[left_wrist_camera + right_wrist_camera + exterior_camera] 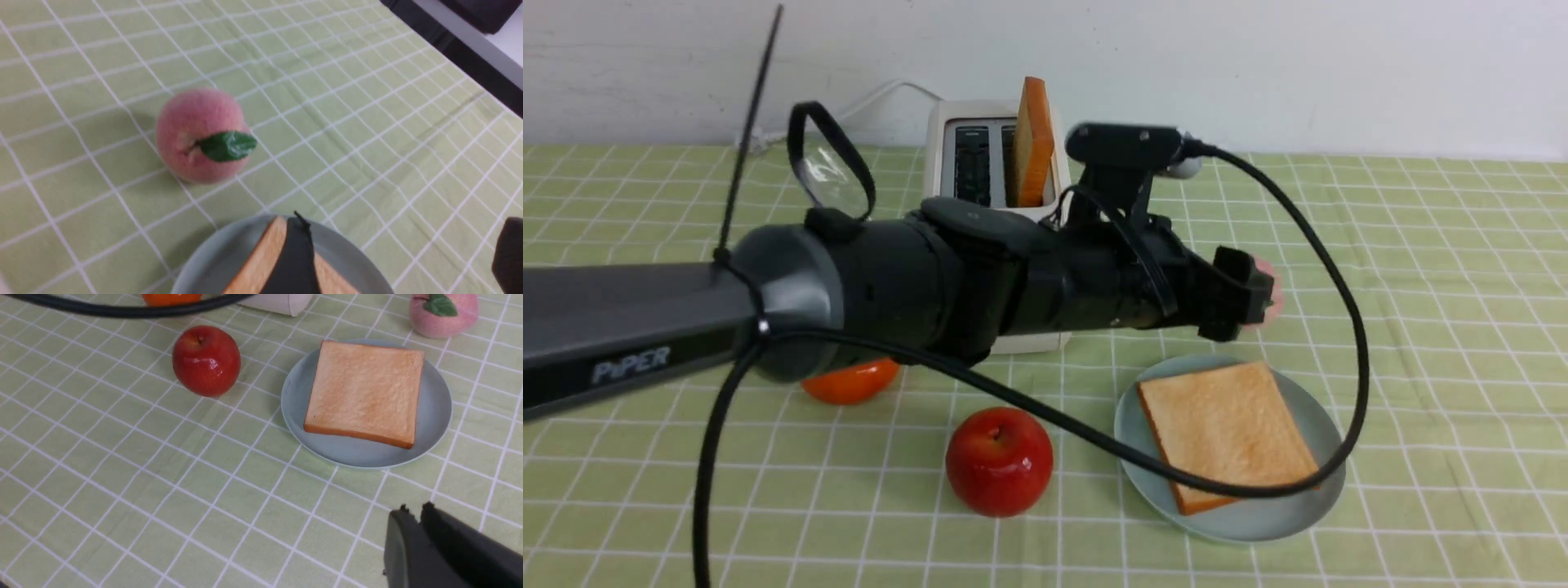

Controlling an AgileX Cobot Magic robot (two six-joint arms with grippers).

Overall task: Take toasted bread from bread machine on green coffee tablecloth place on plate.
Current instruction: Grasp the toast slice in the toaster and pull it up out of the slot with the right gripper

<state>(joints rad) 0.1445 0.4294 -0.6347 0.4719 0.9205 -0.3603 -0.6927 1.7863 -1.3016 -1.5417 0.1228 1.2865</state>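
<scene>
The cream-white bread machine stands at the back on the green tablecloth, partly hidden by my left arm. One toast slice stands upright in its right slot. The other toast slice lies flat on the pale blue-green plate, and shows in the right wrist view. My left gripper reaches across in front of the toaster and hovers over the plate's far edge. Its jaws are wide apart and empty. My right gripper is shut and empty, well short of the plate.
A red apple sits left of the plate. An orange-coloured fruit lies under my left arm. A pink peach sits just behind the plate. The left arm's black cable loops over the plate. A white power cord runs behind the toaster.
</scene>
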